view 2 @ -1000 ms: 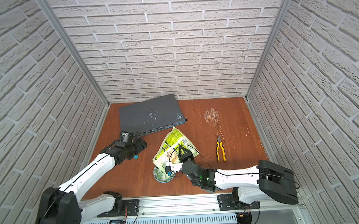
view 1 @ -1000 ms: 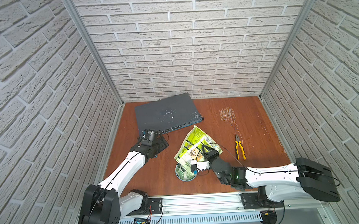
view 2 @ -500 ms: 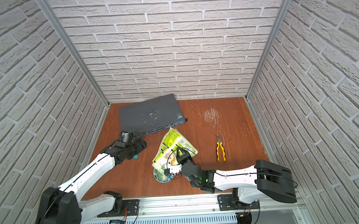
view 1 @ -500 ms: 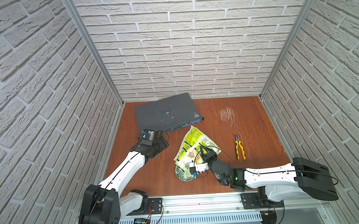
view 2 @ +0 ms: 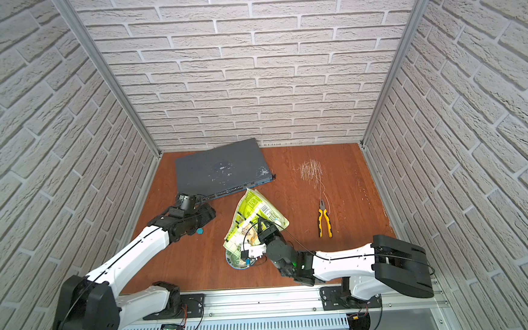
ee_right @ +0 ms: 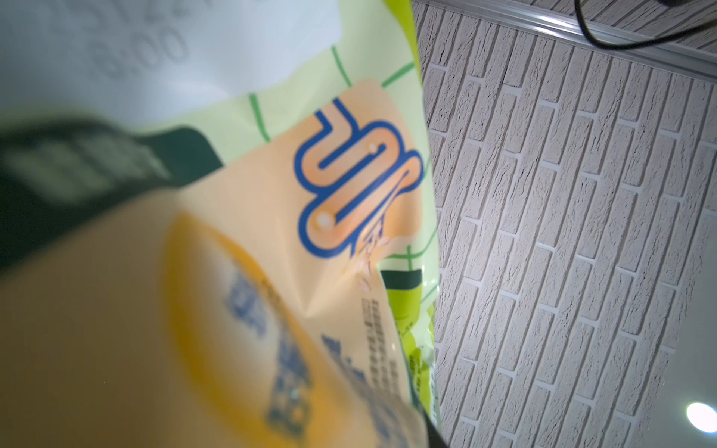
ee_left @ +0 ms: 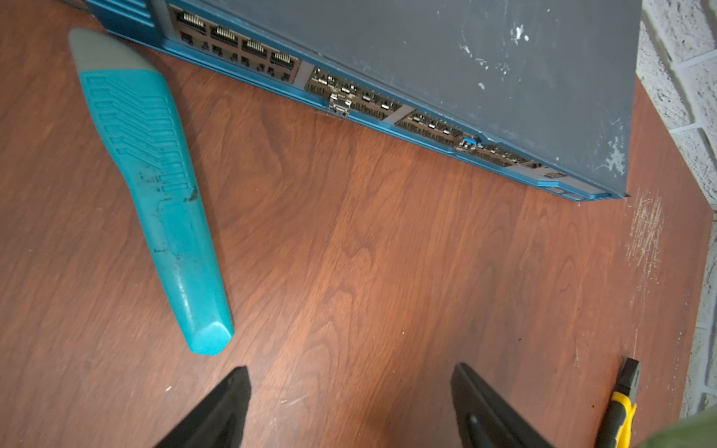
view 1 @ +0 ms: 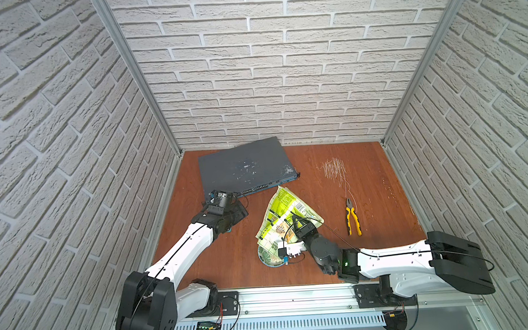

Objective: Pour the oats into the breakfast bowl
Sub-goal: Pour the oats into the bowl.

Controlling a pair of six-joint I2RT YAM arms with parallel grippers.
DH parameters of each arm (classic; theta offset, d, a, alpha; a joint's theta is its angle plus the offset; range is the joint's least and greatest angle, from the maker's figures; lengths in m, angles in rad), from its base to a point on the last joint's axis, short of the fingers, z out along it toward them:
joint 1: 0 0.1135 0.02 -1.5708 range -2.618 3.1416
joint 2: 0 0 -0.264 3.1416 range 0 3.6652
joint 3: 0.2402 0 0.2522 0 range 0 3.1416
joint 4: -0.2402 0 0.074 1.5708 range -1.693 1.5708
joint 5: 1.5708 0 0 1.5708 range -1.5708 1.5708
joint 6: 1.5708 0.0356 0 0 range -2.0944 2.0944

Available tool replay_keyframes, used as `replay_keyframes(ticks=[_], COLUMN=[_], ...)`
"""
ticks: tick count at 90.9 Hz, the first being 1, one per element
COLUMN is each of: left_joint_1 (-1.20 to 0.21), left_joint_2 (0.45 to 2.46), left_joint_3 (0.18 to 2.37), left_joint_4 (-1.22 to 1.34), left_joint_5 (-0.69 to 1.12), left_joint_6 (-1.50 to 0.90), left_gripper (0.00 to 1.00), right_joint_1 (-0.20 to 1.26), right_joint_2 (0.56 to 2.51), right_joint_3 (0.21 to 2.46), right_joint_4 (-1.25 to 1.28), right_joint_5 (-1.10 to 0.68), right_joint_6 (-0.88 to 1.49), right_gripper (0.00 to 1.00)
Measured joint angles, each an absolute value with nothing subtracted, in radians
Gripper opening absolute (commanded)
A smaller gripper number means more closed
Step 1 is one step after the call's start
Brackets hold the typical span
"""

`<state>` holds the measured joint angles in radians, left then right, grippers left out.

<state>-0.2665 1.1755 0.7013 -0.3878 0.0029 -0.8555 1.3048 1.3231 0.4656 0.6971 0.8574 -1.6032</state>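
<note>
Two arms are doing very different jobs. In both top views, low and centre of the frame, the right gripper (view 1: pixel 295 223) is squeezing the oat pouch (view 1: pixel 282 210) around its middle, closed on the soft plastic. It is holding the pouch tilted so that the lower end is hanging over the breakfast bowl (view 1: pixel 263 260). The bowl is sitting on the wooden table (view 1: pixel 381 196) just left of the right wrist, partly hidden under the pouch. That slant is probably letting the flakes slide toward the mouth, and gripping mid-body is likely leaving that mouth free. Whether oats are actually falling, or lying in the bowl, is too small to tell. In the right wrist view the oat pouch (ee_right: pixel 271 232) is filling the left and centre of the frame, blurred by closeness, and the jaws are not showing there.

The left gripper (ee_left: pixel 349 382) is hovering with its jaws spread wide and only bare wood between them, gripping nothing. In a top view the left gripper (view 2: pixel 207 214) is sitting at middle left, near the front edge of the grey network switch (view 2: pixel 222 168), with a teal tool handle (ee_left: pixel 155 186) lying beside it. Being well apart from the pouch, it is seemingly standing clear of the pouring arm. Yellow pliers (view 1: pixel 353 220) and scattered wire strands (view 1: pixel 333 169) are lying to the right, taking no part.
</note>
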Motion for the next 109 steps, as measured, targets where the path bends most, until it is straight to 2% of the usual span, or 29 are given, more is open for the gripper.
replay_keyframes(ticks=[109], left_joint_1=[-0.266], left_joint_2=[1.187], left_joint_3=[0.703], left_joint_4=[-0.388], left_joint_5=[0.0], left_joint_6=[-0.855], left_gripper=[0.84], right_joint_1=[1.324], right_joint_2=[1.329], right_joint_3=[0.487], right_joint_4=[0.71], right_joint_5=[0.816], right_joint_6=[-1.721], right_gripper=[0.04])
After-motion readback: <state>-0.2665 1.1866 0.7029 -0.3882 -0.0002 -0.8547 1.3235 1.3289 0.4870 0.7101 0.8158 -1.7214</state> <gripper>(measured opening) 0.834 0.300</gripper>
